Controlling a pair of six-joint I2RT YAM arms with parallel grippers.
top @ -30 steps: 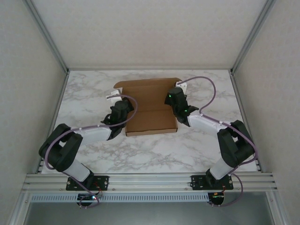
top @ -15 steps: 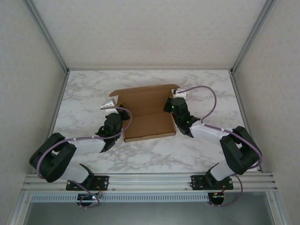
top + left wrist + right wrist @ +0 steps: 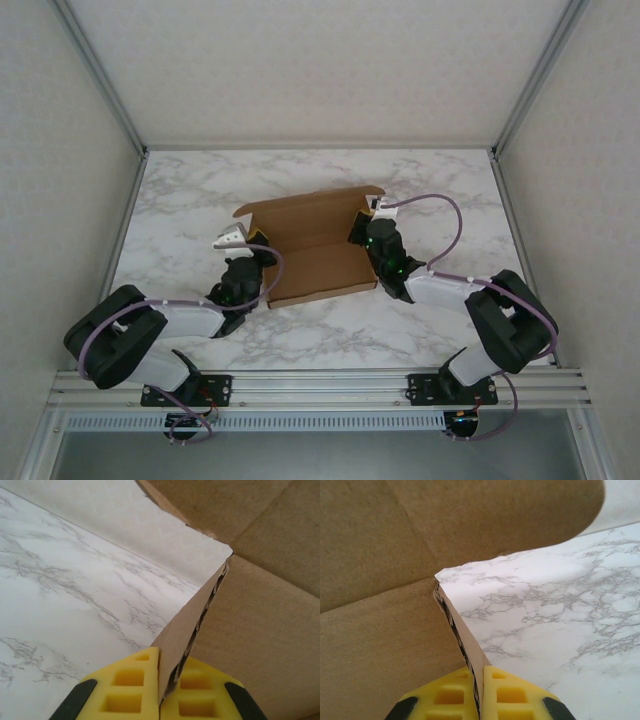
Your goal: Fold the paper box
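Cardboard splits easily along its creases, and that is the main risk here. The box point(image 3: 315, 250) sits in the middle of the desk point(image 3: 180, 200) as a shallow tray, with its lid flap point(image 3: 305, 207) standing up at the far side. The left end effector point(image 3: 160, 680) is pressed together on the left side wall point(image 3: 187, 625), with yellow fingers point(image 3: 130, 685) on either side of the raw edge. The right end effector point(image 3: 480, 690) pinches the right side wall point(image 3: 465, 642) the same way.

With both walls clamped, an outward pull or an uneven lift by one arm would probably twist the tray, tear a corner or flatten a wall that should be upright. The box lies a little askew, so a push meant to be square could skid it over the smooth marble instead of bending it. Each grip is near the end of its wall, where a thin edge could slip out. The lid has no support and might flop either way if the tray moves.
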